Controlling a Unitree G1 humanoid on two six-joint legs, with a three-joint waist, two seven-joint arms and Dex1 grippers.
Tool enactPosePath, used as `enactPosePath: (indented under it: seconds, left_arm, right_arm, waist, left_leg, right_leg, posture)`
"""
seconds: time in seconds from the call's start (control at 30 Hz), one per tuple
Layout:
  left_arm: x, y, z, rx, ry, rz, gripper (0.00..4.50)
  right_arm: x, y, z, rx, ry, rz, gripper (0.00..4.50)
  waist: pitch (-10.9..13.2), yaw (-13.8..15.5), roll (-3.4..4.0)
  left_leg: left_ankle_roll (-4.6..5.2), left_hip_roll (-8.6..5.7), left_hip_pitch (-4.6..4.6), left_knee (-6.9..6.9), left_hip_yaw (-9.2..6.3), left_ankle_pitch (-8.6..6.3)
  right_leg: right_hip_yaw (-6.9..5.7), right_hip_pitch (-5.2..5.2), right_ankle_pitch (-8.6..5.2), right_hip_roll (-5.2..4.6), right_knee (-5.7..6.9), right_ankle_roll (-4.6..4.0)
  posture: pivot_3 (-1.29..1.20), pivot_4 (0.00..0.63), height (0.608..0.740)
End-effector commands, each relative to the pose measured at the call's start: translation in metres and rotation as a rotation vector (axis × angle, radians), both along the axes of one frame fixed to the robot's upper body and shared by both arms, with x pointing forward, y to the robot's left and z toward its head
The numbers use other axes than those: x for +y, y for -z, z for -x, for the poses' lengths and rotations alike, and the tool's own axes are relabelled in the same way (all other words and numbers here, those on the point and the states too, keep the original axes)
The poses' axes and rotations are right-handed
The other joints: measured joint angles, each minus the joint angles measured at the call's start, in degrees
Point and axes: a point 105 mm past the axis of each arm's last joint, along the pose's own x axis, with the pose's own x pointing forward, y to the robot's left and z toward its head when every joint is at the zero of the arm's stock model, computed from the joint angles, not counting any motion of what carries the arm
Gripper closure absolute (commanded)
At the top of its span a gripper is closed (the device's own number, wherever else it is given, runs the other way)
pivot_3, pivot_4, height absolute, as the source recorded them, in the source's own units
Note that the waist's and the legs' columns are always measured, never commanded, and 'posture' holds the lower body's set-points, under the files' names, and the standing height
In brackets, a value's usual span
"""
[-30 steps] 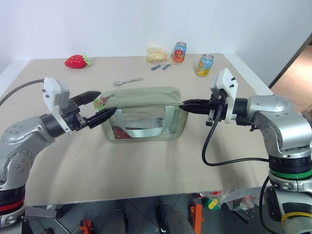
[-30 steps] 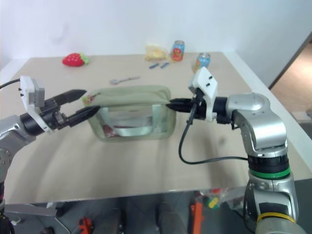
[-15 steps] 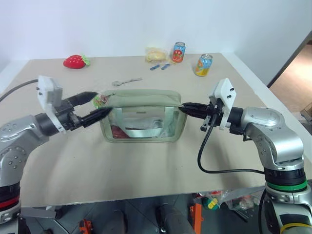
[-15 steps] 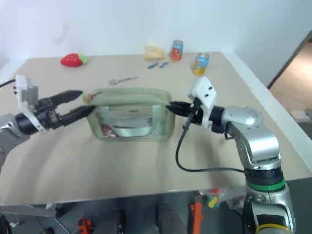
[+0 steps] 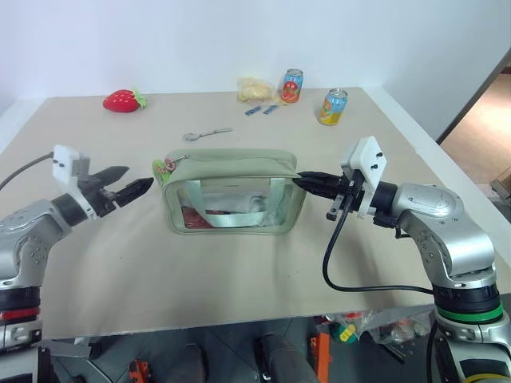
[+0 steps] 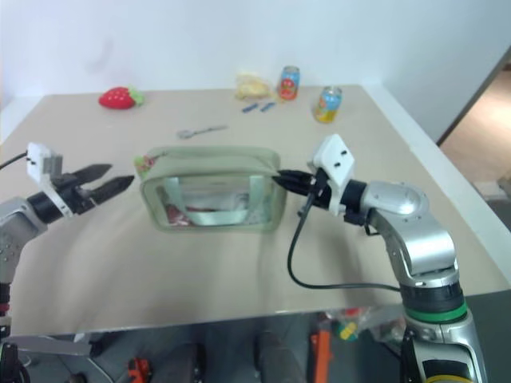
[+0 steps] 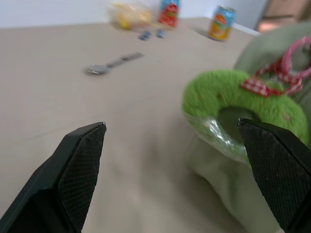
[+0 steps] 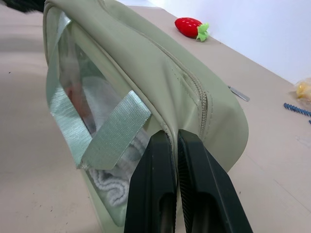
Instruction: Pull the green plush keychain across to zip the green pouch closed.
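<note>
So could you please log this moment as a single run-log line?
left pincer: open, clear of lime-green fuzzy plush keychain | right pincer: shut on sage-green fabric pouch end | zipper: appears closed

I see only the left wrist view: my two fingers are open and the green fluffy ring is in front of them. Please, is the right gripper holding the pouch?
Observer: Yes. The right gripper is shut on the right end of the pouch, next to the end of the zipper.
Operator: Is the zipper closed?
Observer: In the right wrist view it looks closed along the part that shows.
Operator: How does my left gripper stand relative to the keychain?
Observer: From the head, the left gripper is open and apart from the keychain, which sits at the pouch's left end. Bare table shows between them.
</note>
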Motion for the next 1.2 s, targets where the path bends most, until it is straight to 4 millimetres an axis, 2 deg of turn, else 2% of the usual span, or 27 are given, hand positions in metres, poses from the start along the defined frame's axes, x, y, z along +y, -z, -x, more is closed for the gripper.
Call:
enactPosePath:
  seconds: [0.03,0.2,0.4,0.43,0.57,0.67,0.77,0.93,1.07,1.2]
  left_arm:
    - [-0.004,-0.011,-0.006,-0.052,0.073,-0.041,0.00]
    - [-0.015,-0.013,-0.020,-0.066,0.163,-0.044,0.00]
    - [-0.024,-0.011,-0.026,-0.079,0.213,-0.032,1.76]
    - [-0.024,-0.013,-0.027,-0.088,0.210,-0.022,2.24]
    - [-0.021,-0.021,-0.028,-0.118,0.193,0.014,3.67]
    - [-0.014,-0.032,-0.024,-0.140,0.180,0.032,4.47]
    - [-0.011,-0.046,-0.017,-0.165,0.188,0.030,4.47]
    - [-0.027,-0.086,0.001,-0.243,0.272,0.007,4.47]
    - [-0.053,-0.099,0.008,-0.281,0.362,-0.033,4.47]
    - [-0.103,-0.095,0.008,-0.285,0.506,-0.067,4.47]
  right_arm:
    - [0.004,-0.004,0.005,-0.019,-0.012,0.005,4.48]
    - [0.004,-0.004,0.007,-0.020,-0.010,0.005,4.48]
    - [0.004,-0.003,0.009,-0.024,-0.007,0.017,4.50]
    - [0.004,-0.003,0.009,-0.023,-0.005,0.018,4.50]
    - [0.003,-0.002,0.010,-0.019,-0.001,0.024,4.50]
    - [0.002,-0.001,0.011,-0.015,-0.001,0.029,4.50]
    - [0.002,-0.001,0.011,-0.012,-0.002,0.033,4.50]
    - [0.001,0.000,0.011,-0.009,-0.004,0.039,4.50]
    - [0.001,0.002,0.010,-0.005,-0.005,0.042,4.50]
    - [0.003,0.003,0.008,-0.005,-0.011,0.042,4.50]
  waist:
    - [0.0,0.0,0.00]
    - [0.0,0.0,0.00]
    - [0.0,0.0,0.00]
    - [0.0,0.0,0.00]
    - [0.0,0.0,0.00]
    - [0.0,0.0,0.00]
    - [0.0,0.0,-0.02]
    - [0.0,0.0,-0.04]
    - [0.0,0.0,-0.04]
    - [0.0,0.1,-0.04]
  left_leg:
    - [0.00,0.02,0.00,-0.01,0.00,0.00]
    - [0.00,0.02,-0.02,-0.02,-0.01,0.00]
    - [0.01,0.02,-0.04,-0.03,-0.01,-0.01]
    - [0.01,0.02,-0.05,-0.03,-0.02,0.00]
    - [0.01,0.02,-0.05,-0.02,-0.03,0.00]
    - [0.01,0.02,-0.04,-0.02,-0.03,0.00]
    - [0.01,0.03,-0.05,-0.02,-0.05,0.00]
    - [0.00,0.02,-0.07,-0.02,-0.06,-0.01]
    - [0.00,0.01,-0.06,-0.01,-0.06,-0.01]
    - [0.00,-0.01,-0.01,0.01,-0.06,0.00]
  right_leg:
    - [0.00,-0.01,0.00,0.02,0.00,0.00]
    - [-0.01,0.00,-0.01,0.02,0.00,-0.01]
    - [0.00,-0.01,0.03,0.03,0.01,0.05]
    - [-0.01,-0.01,0.07,0.03,0.01,0.12]
    - [0.00,-0.01,0.10,0.03,0.01,0.17]
    - [0.00,-0.01,0.09,0.03,0.01,0.17]
    - [-0.01,-0.01,0.10,0.03,0.01,0.17]
    - [-0.02,0.00,0.07,0.02,0.00,0.21]
    - [-0.02,0.01,-0.02,0.01,0.00,0.05]
    - [-0.01,0.06,-0.01,0.01,0.00,0.06]
  posture:
    - [0.00,0.150,0.740]
    - [0.00,0.150,0.740]
    - [0.00,0.150,0.740]
    - [0.00,0.150,0.740]
    - [0.00,0.150,0.740]
    - [0.00,0.150,0.740]
    - [0.00,0.150,0.740]
    - [0.00,0.150,0.740]
    - [0.00,0.150,0.740]
    - [0.00,0.150,0.740]
